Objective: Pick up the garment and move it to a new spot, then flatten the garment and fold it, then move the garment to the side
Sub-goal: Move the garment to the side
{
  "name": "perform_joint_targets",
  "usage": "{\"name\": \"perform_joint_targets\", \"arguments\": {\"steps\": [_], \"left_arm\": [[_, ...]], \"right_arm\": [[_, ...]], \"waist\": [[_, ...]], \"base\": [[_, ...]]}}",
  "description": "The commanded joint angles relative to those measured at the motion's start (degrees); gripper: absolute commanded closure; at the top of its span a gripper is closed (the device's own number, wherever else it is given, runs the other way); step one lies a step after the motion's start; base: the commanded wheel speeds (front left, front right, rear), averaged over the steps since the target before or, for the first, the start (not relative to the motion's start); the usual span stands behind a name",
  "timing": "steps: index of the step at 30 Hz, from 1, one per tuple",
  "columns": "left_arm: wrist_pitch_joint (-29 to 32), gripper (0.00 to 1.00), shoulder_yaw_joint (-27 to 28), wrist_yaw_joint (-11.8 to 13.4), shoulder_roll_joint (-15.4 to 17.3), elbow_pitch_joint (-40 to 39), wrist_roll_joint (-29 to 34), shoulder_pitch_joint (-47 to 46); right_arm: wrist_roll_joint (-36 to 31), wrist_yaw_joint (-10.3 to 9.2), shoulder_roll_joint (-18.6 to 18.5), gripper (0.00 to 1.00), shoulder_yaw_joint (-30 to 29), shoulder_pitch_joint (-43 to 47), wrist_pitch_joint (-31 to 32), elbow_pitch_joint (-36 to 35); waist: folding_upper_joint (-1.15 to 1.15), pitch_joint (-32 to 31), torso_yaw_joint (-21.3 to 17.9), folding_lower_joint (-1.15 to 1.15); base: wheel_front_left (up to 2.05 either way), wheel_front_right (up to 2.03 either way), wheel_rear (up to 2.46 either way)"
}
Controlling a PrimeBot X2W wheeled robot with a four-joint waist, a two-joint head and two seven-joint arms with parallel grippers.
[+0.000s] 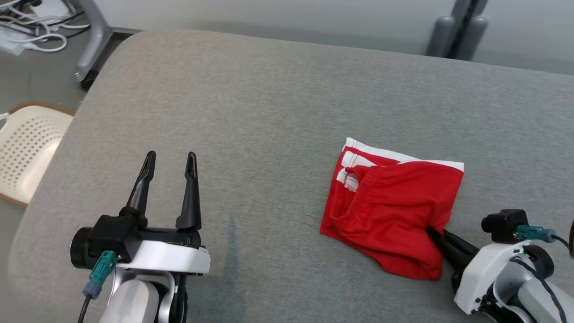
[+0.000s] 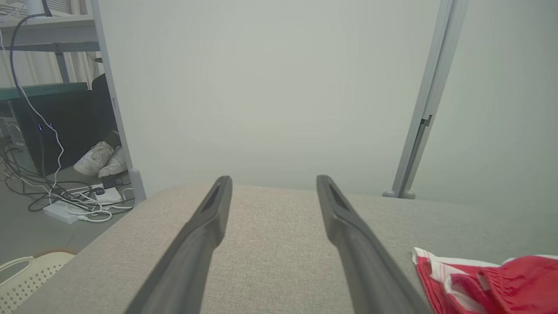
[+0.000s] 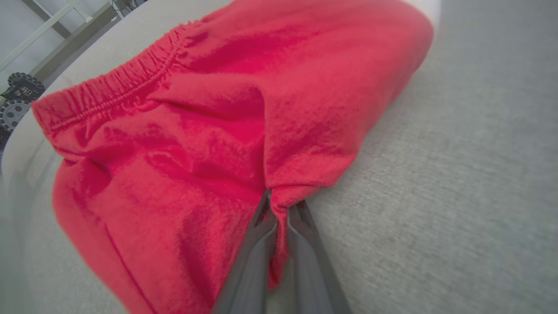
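The garment is a pair of red shorts with white trim, lying bunched on the grey table at the right. My right gripper comes in from the lower right, shut on a fold of red cloth at the garment's near right edge; the right wrist view shows the pinched fabric between the closed fingers. My left gripper hovers open over bare table at the lower left, well apart from the garment, with nothing between its fingers.
A pale perforated basket stands off the table's left edge. Cables and shoes lie on the floor beyond the far left corner. Grey frame posts rise behind the table.
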Motion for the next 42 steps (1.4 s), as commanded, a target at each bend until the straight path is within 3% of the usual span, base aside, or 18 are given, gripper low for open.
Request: {"name": "perform_joint_targets", "arguments": {"steps": [1,12,21,30,36,42], "left_arm": [[-0.2,0.0,0.5,-0.3,0.0,0.0,0.5,0.8],[-0.2,0.0,1.0,-1.1,-0.1,-0.2,2.0,0.0],[0.1,0.0,-0.8,-2.0,1.1,-1.2,4.1,-4.3],[1.8,0.0,-2.3,-3.0,3.0,-1.9,6.2,-9.5],[2.6,0.0,-3.2,-3.3,3.6,-2.7,7.2,-12.1],[3.8,0.0,-3.9,-3.4,4.2,-3.6,8.1,-14.3]], "right_arm": [[-0.1,-0.01,-1.6,1.0,0.6,0.0,-0.7,-0.1],[-1.1,-0.01,-10.6,1.0,3.8,-0.5,-1.7,-3.4],[-4.1,-0.01,-20.0,1.0,6.6,-7.6,-3.2,-7.1],[-2.6,-0.01,-29.2,1.0,2.2,-14.2,-4.8,-8.1],[-0.5,-0.01,-30.9,1.0,0.0,-16.9,-4.6,-4.3],[0.3,-0.01,-27.9,1.0,1.2,-21.4,-5.3,2.5]], "waist": [[0.0,-0.5,-2.2,0.0],[0.0,0.5,-12.5,0.0],[0.0,6.2,-22.6,0.0],[0.0,11.8,-26.7,0.0],[0.0,14.9,-26.9,0.0],[0.0,18.3,-26.0,0.0]], "base": [[0.0,0.0,0.0],[0.0,0.0,0.0],[0.0,0.0,0.0],[0.0,0.0,0.0],[0.0,0.0,0.0],[0.0,0.0,0.0]]}}
